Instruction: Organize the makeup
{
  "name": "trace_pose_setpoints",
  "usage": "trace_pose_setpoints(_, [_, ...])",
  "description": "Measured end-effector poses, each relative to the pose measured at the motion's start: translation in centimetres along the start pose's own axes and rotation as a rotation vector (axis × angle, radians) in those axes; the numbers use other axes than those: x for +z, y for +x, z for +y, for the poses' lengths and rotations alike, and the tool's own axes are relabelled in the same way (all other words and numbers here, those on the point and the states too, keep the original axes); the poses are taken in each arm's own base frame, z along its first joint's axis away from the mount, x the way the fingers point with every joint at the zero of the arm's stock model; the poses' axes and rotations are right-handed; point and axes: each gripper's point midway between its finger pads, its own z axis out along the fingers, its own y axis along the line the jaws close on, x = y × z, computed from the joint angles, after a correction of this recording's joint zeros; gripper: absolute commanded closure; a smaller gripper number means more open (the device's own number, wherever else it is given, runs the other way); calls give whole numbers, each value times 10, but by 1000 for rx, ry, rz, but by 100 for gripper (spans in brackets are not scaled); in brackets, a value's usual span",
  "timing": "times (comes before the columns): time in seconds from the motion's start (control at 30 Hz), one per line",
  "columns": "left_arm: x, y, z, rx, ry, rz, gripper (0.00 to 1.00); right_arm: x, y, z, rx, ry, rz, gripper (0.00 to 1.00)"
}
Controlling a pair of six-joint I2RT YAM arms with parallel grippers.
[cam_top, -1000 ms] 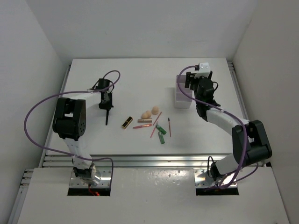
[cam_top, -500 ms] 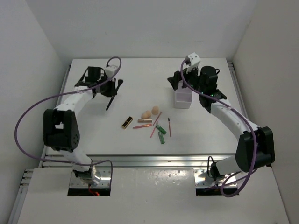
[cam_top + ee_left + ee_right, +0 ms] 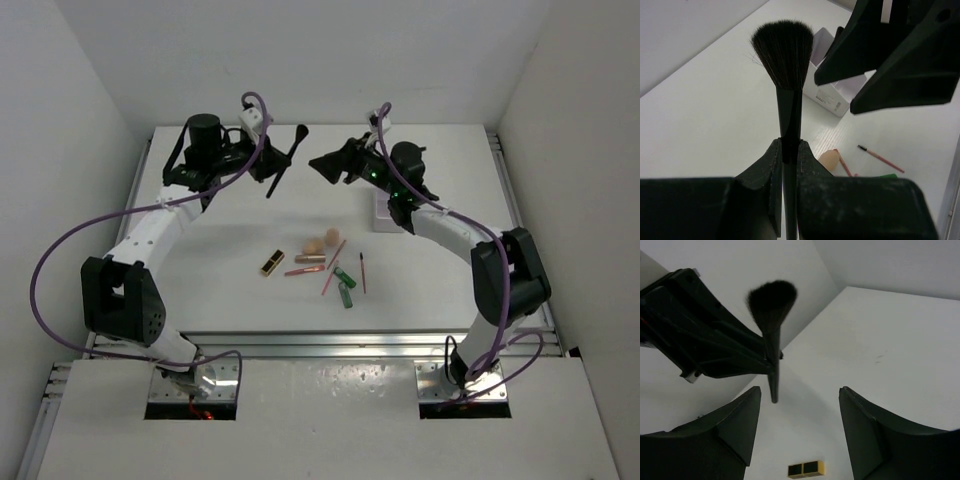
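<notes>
Brush [image 3: 785, 52] in left gripper [image 3: 789, 150], seemingly aloft

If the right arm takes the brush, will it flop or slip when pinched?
Probably stiff: the brush juts straight out of the left gripper without sagging. Its fluffy bristles look soft and would likely splay, so pinch the handle. That handle is slim and smooth-looking, so it might pivot in the open right gripper.

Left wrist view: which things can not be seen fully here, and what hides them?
Far side of the box: behind the right gripper.
Lower part of the sponge: behind the left gripper.
Most of the green bottle: only a sliver shows above that gripper.
Handle end of the brush: cut off by the bottom edge of the view.
</notes>
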Motion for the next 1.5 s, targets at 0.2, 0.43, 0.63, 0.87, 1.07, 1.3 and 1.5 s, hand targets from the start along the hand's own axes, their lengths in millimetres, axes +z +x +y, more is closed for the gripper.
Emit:
trace_pose_setpoints(0.2, [3, -4, -2, -5, -2, -19, 100, 19, -10, 24, 28, -48, -46, 34])
trace_pose_setpoints(0.43, [9, 1, -10, -8, 15, -14, 100, 31, 0, 14, 61, -13, -55, 37])
trace_pose_setpoints(0.63, [14, 10, -19, -16, 32, 3, 100, 43, 16, 7, 89, 8, -33, 47])
trace_pose_setpoints(0.87, [16, 16, -14, -18, -6, 20, 100, 51, 18, 18, 102, -5, -30, 100])
trace_pose_setpoints(1.07, [20, 20, -13, -3, -15, 32, 0, 50, 20, 11, 80, 21, -25, 100])
trace_pose_setpoints(1.3, [16, 29, 1, -9, -85, 63, 0, 17, 12, -39, -57, 225, -40, 100])
trace_pose_setpoints(1.5, [-7, 64, 27, 0, -219, 149, 0, -55, -55, -117, -318, 626, -174, 100])
